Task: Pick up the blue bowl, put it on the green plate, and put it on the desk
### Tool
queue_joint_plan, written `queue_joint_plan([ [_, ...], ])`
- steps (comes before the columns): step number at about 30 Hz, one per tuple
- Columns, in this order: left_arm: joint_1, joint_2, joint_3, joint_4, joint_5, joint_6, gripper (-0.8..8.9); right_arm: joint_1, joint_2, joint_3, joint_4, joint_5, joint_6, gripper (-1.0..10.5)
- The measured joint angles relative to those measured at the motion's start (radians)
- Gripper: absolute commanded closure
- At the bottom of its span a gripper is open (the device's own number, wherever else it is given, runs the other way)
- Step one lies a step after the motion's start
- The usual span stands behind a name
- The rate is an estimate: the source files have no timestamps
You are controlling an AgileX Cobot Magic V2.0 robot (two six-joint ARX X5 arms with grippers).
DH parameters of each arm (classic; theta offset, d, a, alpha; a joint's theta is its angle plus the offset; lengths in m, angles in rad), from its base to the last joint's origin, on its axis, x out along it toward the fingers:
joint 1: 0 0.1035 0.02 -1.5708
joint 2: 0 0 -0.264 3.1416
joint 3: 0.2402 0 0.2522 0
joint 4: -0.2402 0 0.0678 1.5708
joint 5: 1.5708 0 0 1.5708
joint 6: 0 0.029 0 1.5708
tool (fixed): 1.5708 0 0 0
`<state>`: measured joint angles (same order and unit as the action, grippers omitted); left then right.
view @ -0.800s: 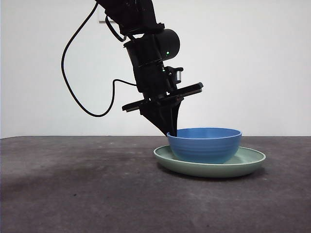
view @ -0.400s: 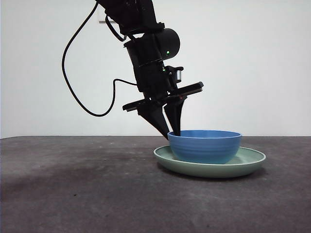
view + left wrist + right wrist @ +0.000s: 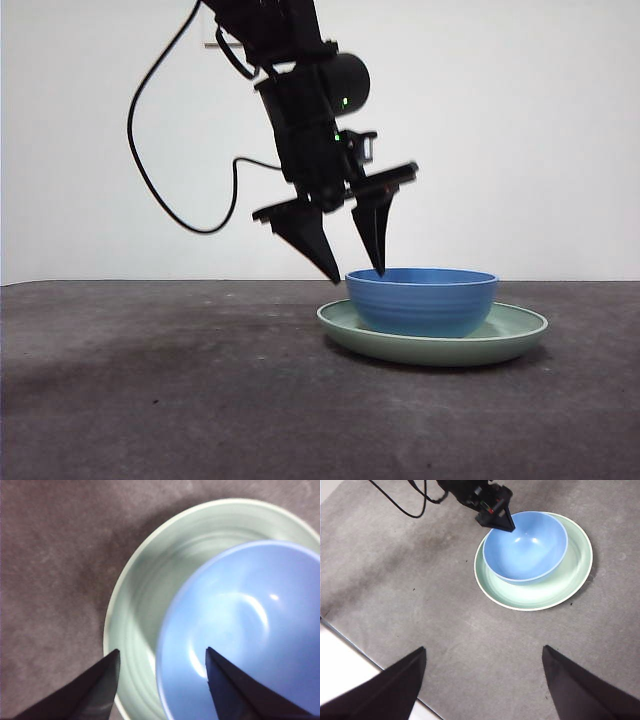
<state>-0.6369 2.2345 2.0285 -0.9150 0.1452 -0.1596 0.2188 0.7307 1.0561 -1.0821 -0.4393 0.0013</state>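
Bowl (image 3: 421, 300) sits on your plate (image 3: 432, 336); left gripper (image 3: 358, 273) is spread open straddling its rim, so moving it to the desk (image 3: 150, 380) remains.

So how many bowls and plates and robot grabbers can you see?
Bowls: 1, the blue bowl.
Plates: 1, the green plate under it.
Grabbers: 2, the left gripper over the bowl's rim, the right gripper farther off.
Total: 4.

Blue bowl (image 3: 422, 300): medium blue, faint horizontal ridges. Green plate (image 3: 510, 335): pale mint, lighter rim. Desk (image 3: 150, 400): dark grey-brown, mottled. Left gripper (image 3: 358, 272), right gripper (image 3: 482, 680): black.
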Motion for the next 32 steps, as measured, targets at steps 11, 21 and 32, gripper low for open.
queue_joint_plan([
  [11,0.074,-0.319,0.013,0.000,0.000,0.008,5.33,0.000,0.000,0.000,0.000,0.029,-0.001,5.8],
  [21,0.157,-0.544,-0.007,-0.105,0.000,0.066,5.33,0.000,0.000,0.000,0.002,0.030,-0.001,5.8],
  [32,0.209,-0.956,-0.526,0.037,0.100,0.097,5.33,0.000,0.000,0.000,0.011,0.032,-0.001,5.8],
])
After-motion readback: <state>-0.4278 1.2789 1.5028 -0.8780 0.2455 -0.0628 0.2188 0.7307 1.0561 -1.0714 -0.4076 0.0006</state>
